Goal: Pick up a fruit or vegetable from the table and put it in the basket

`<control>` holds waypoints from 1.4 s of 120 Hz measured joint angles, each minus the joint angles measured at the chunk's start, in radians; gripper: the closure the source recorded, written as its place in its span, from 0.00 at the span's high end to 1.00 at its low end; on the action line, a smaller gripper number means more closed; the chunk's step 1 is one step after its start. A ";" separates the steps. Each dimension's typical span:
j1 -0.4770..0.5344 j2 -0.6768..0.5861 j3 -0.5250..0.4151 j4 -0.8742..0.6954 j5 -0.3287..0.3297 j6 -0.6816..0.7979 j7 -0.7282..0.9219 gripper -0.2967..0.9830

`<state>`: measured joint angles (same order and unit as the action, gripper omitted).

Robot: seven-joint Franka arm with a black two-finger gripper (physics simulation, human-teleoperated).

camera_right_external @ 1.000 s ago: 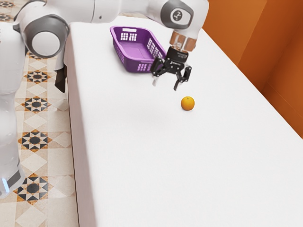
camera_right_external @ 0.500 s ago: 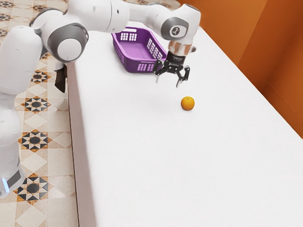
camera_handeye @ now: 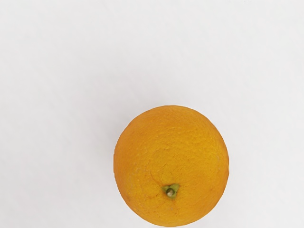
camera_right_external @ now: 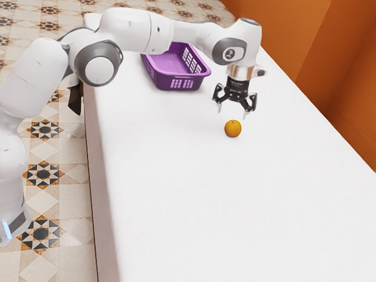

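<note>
"Orange (camera_right_external: 232, 128) first: where is it being seen now?"

"It is being borne up by the white-covered counter (camera_right_external: 235, 205), well apart from the purple basket (camera_right_external: 176, 76). Its green stem button (camera_handeye: 170, 191) is being shown to the wrist camera."

"And what is being changed, against a second ago?"

"The end effector (camera_right_external: 232, 114) is being brought away from the basket's side and is being lined up above the orange. Neither the fruit nor the basket is being shifted."

"Is anything being gripped?"

"Nothing is being gripped. The fingers are being held wide apart, with no contact being made, and the fruit is being left just beneath them."

"So what is being gained for the task?"

"The approach is apparently being finished, while the pick itself is still being awaited. A straight descent is probably being called for next, with one finger being passed down each side before any squeeze is being tried."

"What risk is being run?"

"If the centring is being judged badly, the round skin may be being nudged by a fingertip, and the orange may be being rolled away across the cloth."
</note>
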<state>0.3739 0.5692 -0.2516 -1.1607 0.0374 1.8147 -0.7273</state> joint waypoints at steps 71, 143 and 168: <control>0.044 0.090 -0.053 0.001 0.002 0.124 0.148 0.77; 0.035 0.093 -0.048 -0.046 -0.035 0.177 0.198 0.77; 0.033 0.095 -0.048 -0.047 -0.045 0.179 0.196 0.61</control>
<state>0.4069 0.6647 -0.2994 -1.2076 -0.0076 1.9935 -0.5317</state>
